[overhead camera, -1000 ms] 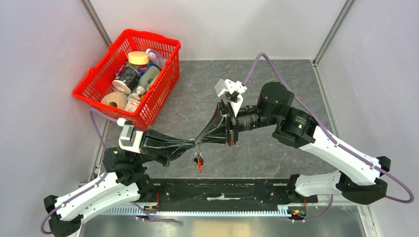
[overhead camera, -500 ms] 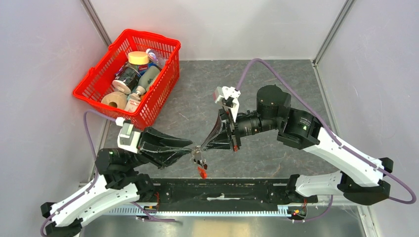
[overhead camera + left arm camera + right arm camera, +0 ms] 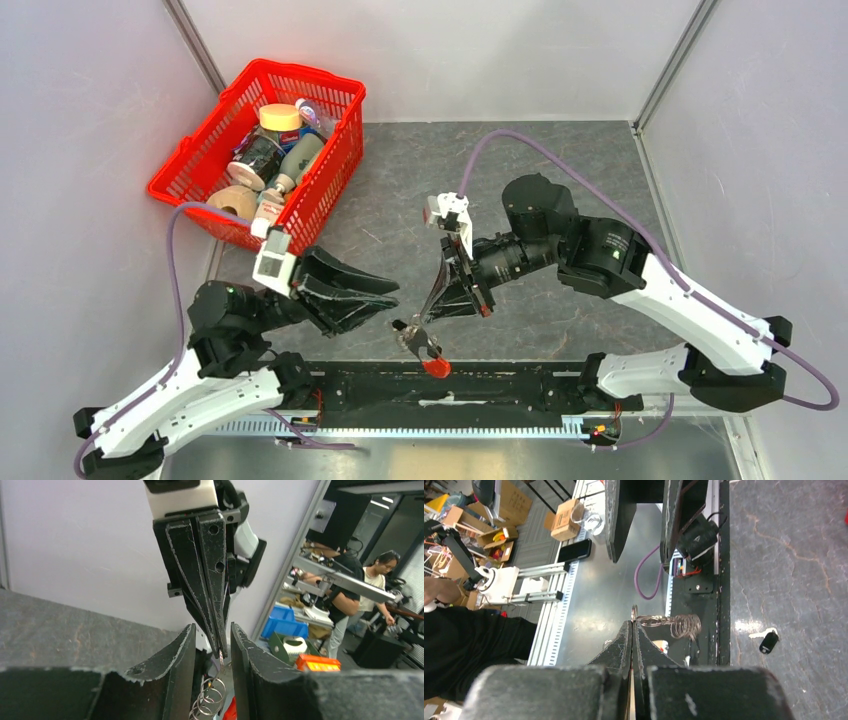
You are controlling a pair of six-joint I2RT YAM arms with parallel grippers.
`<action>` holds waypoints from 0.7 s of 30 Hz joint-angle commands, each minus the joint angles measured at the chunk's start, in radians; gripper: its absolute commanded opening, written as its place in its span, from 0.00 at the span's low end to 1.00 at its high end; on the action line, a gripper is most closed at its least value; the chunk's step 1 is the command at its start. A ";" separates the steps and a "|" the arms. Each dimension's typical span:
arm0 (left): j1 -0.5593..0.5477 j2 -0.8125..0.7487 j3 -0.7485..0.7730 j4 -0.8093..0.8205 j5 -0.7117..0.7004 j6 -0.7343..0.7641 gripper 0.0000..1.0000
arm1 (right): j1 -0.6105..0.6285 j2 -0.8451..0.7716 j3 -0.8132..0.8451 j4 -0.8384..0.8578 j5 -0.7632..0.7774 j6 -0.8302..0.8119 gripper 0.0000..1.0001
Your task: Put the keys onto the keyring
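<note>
My right gripper [image 3: 420, 319] [image 3: 632, 623] is shut on one end of the keyring [image 3: 414, 340], a silvery wire coil [image 3: 681, 624] that hangs from its tips over the table's near edge. A bright red tag [image 3: 436, 367] dangles at the coil's low end. My left gripper [image 3: 392, 301] [image 3: 212, 626] stands open just left of the right gripper's tips, with nothing between its fingers [image 3: 183, 650]. In the left wrist view the coil [image 3: 210, 698] hangs beyond the gap. One of the keys [image 3: 768, 641], with a black head and silver blade, lies flat on the grey table [image 3: 794, 555].
A red basket [image 3: 330, 190] full of bottles, tape rolls and jars stands at the back left. The black base rail [image 3: 450, 385] runs along the near edge under the hanging tag. Grey walls [image 3: 90, 150] close in both sides.
My left gripper opened, let go of the keyring and stayed nearly in place. My right gripper carried the keyring down toward the near edge, and the red tag swung right.
</note>
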 commanded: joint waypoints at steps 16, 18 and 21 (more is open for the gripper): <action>0.000 0.128 0.145 -0.338 0.254 0.052 0.39 | 0.005 0.054 0.119 -0.181 -0.034 -0.080 0.00; 0.001 0.131 0.143 -0.343 0.262 0.052 0.39 | 0.005 0.062 0.127 -0.187 -0.034 -0.080 0.00; 0.000 0.133 0.139 -0.345 0.262 0.051 0.40 | 0.005 0.070 0.128 -0.187 -0.029 -0.080 0.00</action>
